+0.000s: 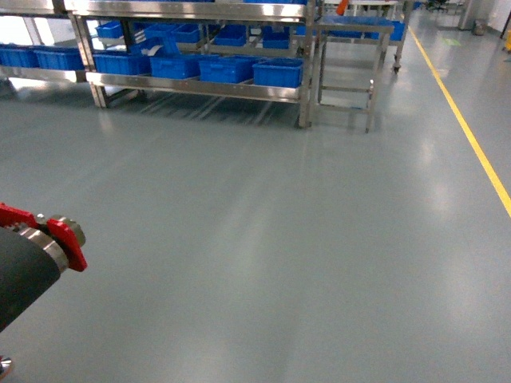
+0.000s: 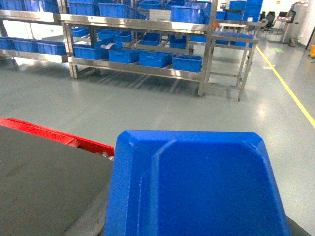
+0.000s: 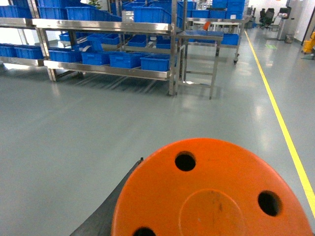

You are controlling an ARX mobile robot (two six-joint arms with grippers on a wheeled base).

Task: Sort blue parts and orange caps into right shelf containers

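Orange cap (image 3: 211,196) nearest, seemingly held; blue crates (image 1: 278,72) beyond open floor (image 1: 279,239).

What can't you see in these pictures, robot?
- Left hand: in the left wrist view the blue part hides it.
- Right hand: in the right wrist view the orange cap hides it.
- What's inside the shelf containers: head view, too far and small.
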